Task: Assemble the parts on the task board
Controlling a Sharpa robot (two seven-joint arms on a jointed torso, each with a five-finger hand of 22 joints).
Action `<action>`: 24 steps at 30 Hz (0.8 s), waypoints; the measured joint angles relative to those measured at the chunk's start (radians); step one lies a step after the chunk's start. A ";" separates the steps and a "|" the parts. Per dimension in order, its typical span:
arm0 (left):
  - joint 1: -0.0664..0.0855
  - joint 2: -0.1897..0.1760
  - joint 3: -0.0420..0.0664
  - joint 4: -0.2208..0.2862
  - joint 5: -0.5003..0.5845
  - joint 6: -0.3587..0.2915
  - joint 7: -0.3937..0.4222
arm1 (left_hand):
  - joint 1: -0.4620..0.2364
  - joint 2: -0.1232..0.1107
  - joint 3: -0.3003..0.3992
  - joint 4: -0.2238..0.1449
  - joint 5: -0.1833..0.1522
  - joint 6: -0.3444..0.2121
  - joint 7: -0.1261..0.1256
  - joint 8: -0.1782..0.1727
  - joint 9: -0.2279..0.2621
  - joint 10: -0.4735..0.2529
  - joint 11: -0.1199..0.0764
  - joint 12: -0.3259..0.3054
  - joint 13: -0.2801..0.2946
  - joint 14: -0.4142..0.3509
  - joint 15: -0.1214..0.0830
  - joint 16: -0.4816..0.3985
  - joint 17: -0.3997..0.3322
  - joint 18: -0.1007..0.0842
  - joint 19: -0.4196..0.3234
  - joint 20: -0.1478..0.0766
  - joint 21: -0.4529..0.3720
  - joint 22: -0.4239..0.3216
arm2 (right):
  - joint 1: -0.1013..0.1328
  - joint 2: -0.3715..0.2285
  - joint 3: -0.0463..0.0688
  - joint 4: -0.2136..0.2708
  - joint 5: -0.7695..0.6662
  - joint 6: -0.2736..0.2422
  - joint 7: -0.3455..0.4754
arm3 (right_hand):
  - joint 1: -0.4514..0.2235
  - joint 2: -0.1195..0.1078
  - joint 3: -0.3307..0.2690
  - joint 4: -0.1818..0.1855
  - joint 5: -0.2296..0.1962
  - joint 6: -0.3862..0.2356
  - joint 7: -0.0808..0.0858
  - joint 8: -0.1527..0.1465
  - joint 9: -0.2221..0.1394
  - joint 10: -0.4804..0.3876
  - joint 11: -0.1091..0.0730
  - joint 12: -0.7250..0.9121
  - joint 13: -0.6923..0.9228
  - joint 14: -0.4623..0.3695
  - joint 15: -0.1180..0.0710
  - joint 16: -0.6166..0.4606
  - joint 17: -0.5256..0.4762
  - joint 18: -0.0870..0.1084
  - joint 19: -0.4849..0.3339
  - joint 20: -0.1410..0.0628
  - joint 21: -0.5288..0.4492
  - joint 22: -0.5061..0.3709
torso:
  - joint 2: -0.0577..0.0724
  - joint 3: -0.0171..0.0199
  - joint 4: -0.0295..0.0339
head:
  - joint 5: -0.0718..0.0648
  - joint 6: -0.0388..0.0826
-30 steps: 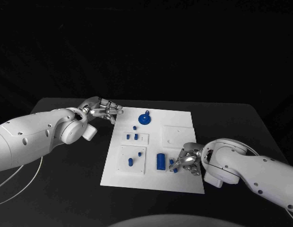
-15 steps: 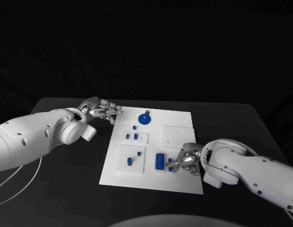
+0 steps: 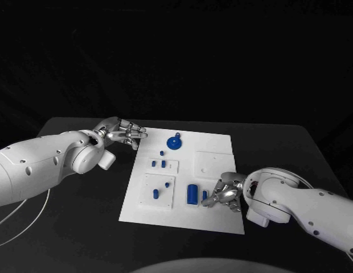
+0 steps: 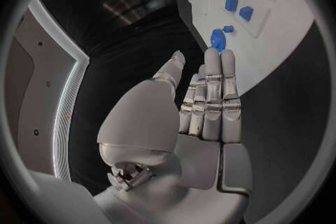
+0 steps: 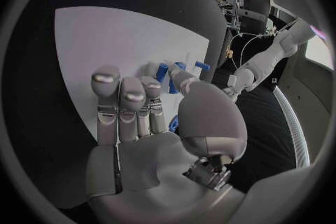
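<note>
Tabletop (image 3: 78, 205): black, carrying the white task board (image 3: 213, 142) at its middle.
Task board: blue parts lie across it, among them a round part (image 3: 174, 142) at the far end and an upright part (image 3: 193, 194) near the right hand.
Left hand (image 3: 123, 132): fingers straight and together, holding nothing, beside the board's far left corner.
Right hand (image 3: 224, 193): fingers curled over bare board, thumb tip at a small part (image 3: 205, 195); grip cannot be told.
Change: over the last second the right hand edged slightly toward that part; the left stayed put, so assembly looks barely begun.
</note>
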 measured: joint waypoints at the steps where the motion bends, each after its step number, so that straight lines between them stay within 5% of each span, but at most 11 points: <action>1: 0.000 0.000 0.000 0.000 0.000 0.000 0.000 | 0.000 0.000 0.000 0.000 0.000 0.000 0.000 0.000 0.000 0.000 0.000 0.000 0.000 0.000 0.000 0.000 0.000 0.000 0.000 0.000 0.000 0.000 | 0.000 -0.001 0.000 0.000 0.001 0.001 0.002 | 0.008 0.006 -0.010 -0.010 0.000 0.001 -0.001 0.000 0.000 0.000 0.000 0.000 0.000 0.000 0.000 0.000 -0.001 0.000 0.000 0.000 0.000 0.000 | 0.000 0.0000 0.0002 | 0.000 0.000; 8: 0.000 0.000 0.000 0.000 -0.002 0.000 -0.002 | 0.000 0.000 0.000 0.000 0.000 0.000 0.000 0.000 0.000 0.000 0.000 0.000 0.000 0.000 0.000 0.000 0.000 0.000 0.000 0.000 0.000 0.000 | 0.000 -0.002 0.001 -0.005 0.005 0.008 0.010 | 0.051 0.024 -0.042 -0.056 0.000 0.002 -0.002 0.000 -0.001 0.000 0.000 0.000 0.000 0.000 0.000 -0.004 -0.001 0.000 0.000 0.000 0.000 0.000 | 0.000 -0.0001 0.0012 | -0.003 -0.001; 16: 0.000 0.001 0.000 0.000 -0.003 0.001 -0.004 | 0.000 0.000 0.000 0.000 0.000 0.000 0.000 0.000 0.000 0.000 0.000 0.000 0.000 0.000 0.000 0.000 0.000 0.000 0.000 0.000 0.000 0.000 | 0.000 0.009 0.000 -0.020 0.004 0.004 0.010 | 0.036 0.063 -0.036 -0.050 0.000 0.005 -0.005 0.001 -0.005 0.000 0.000 0.000 0.001 0.000 0.000 -0.004 0.004 0.000 0.000 0.000 0.000 0.000 | 0.001 -0.0009 0.0031 | -0.006 -0.001; 24: 0.000 0.000 -0.001 0.000 -0.003 0.002 -0.005 | 0.000 0.000 0.000 0.000 0.000 -0.004 0.004 0.000 0.000 -0.003 -0.003 0.000 0.000 0.000 0.000 0.000 0.000 0.000 0.000 0.000 0.000 -0.001 | 0.001 0.019 0.001 -0.034 0.002 0.000 0.007 | 0.028 0.070 -0.036 -0.050 0.000 0.010 -0.006 0.008 -0.008 0.000 0.000 0.000 0.003 0.000 0.001 -0.004 0.006 0.000 0.000 0.000 0.000 0.000 | 0.001 -0.0015 0.0048 | -0.007 -0.001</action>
